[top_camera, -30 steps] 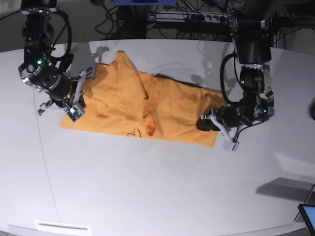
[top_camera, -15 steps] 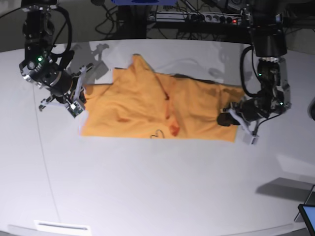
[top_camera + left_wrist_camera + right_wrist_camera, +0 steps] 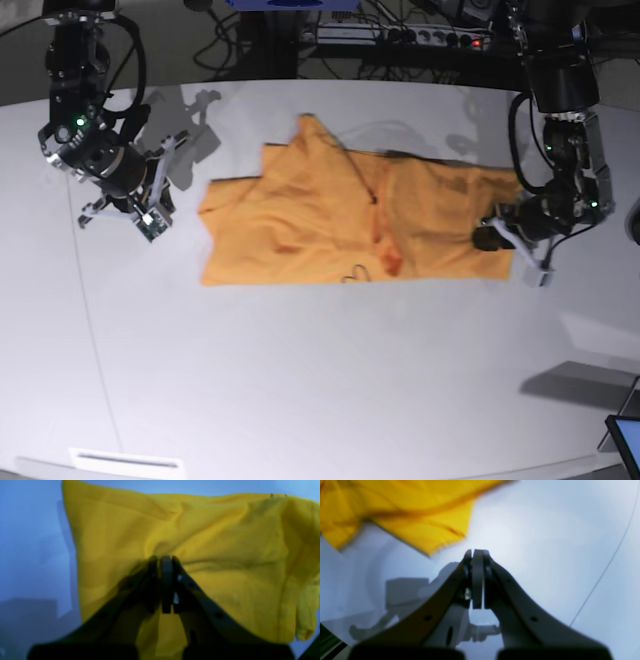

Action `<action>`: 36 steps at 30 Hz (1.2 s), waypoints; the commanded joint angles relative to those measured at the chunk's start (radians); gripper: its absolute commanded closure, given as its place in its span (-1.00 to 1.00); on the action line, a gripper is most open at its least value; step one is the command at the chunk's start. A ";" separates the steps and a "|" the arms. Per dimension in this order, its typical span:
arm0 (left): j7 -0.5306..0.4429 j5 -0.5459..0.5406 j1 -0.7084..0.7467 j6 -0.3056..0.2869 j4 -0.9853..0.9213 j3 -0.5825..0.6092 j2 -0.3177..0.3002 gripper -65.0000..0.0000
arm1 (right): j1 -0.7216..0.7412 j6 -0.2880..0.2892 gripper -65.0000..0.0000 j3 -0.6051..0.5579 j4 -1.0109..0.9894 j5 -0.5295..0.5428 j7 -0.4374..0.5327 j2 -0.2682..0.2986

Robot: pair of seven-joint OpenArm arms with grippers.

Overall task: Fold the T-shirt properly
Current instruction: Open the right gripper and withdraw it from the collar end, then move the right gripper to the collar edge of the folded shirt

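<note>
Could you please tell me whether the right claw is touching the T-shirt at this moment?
Apart. In the right wrist view the right claw is shut on nothing over bare table, with a clear gap to the T-shirt edge.

Base view looks down from high over the table point(image 3: 300, 380); both wrist views sit close, sharing the T-shirt point(image 3: 350, 225)

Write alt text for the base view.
An orange-yellow T-shirt lies partly folded on a white table. The left pincer, at the view's right, is shut on its edge, while the right pincer hangs shut beside the shirt's other end, not touching it.
</note>
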 commanded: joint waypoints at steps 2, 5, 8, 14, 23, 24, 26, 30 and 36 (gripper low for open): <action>0.021 0.013 -0.019 0.005 0.021 -0.014 -0.018 0.88 | 0.010 0.001 0.90 0.033 0.017 0.076 0.014 -0.012; 0.057 0.013 -0.021 0.005 0.090 -0.014 -0.015 0.88 | 0.028 0.001 0.59 0.143 0.006 0.237 -0.047 -0.036; 0.074 0.013 -0.019 0.005 0.167 -0.011 -0.012 0.88 | 0.053 0.001 0.38 0.231 -0.023 0.423 -0.111 -0.035; 0.091 0.011 -0.032 0.005 0.231 -0.014 -0.011 0.87 | 0.071 0.001 0.36 0.353 -0.101 0.785 -0.216 -0.033; 0.091 -0.162 -0.033 0.005 0.239 -0.014 -0.040 0.87 | 0.084 0.001 -0.09 0.376 -0.316 1.037 -0.265 -0.033; 0.091 -0.176 -0.033 0.005 0.239 -0.014 -0.041 0.87 | 0.082 0.001 -0.21 0.376 -0.326 1.045 -0.265 -0.033; 0.091 -0.193 -0.033 0.005 0.240 -0.014 -0.041 0.87 | 0.081 0.001 -0.43 0.375 -0.344 1.060 -0.265 -0.035; 0.091 -0.187 -0.035 0.005 0.240 -0.014 -0.041 0.87 | 0.079 0.000 -0.54 0.375 -0.355 1.061 -0.265 -0.039; 0.091 -0.190 -0.041 0.005 0.240 -0.014 -0.041 0.87 | 0.070 -0.005 -0.54 0.372 -0.484 1.060 -0.268 -0.067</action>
